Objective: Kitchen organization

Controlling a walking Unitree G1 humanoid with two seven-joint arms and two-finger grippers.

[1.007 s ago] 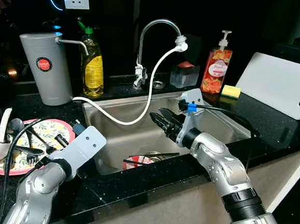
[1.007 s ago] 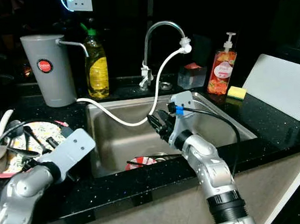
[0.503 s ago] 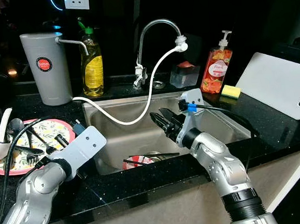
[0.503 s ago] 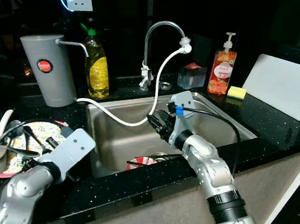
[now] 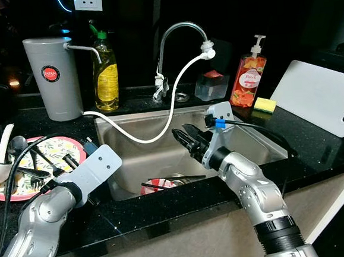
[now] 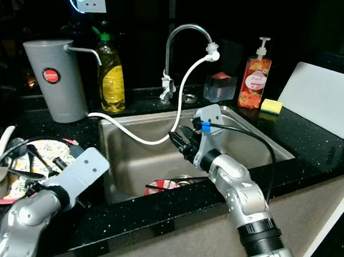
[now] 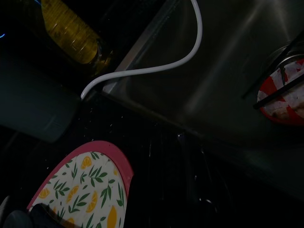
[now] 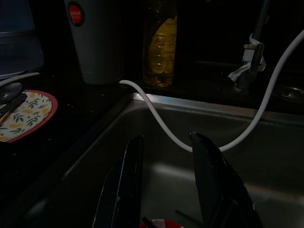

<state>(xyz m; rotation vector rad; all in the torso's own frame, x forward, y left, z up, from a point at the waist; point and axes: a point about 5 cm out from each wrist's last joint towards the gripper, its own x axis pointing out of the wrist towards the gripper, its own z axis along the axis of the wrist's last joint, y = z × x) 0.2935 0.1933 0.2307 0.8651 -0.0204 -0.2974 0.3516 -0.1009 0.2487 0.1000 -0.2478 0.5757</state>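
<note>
While the head views looked down on the dark surface (image 5: 167, 215), the right claw (image 5: 183, 138) hung over the sink (image 5: 253, 135), its black fingers parted by a moderate gap and gripping nothing. Below it, near the sink's front wall, lay a red-and-white dish (image 5: 158, 185) with dark chopsticks (image 5: 164, 182) across it. A white hose (image 5: 176, 107) sagged from the tap (image 5: 176, 36) to the grey jug (image 5: 52, 78). The left arm rested beside the floral plate (image 5: 66, 147) of used cutlery; whether the left claw was open, I cannot tell.

From the left wrist view, the plate's pink rim, the hose and the red dish in the sink could be made out.

Seen from the right wrist, both fingers (image 8: 121, 185) stood apart above the basin, the dish's red edge just beneath them.

My reading: both arms were holding still, not yet reaching for the sink's dishware; next the right claw would need to drop lower, clear the hose, and close on the dish or chopsticks.
</note>
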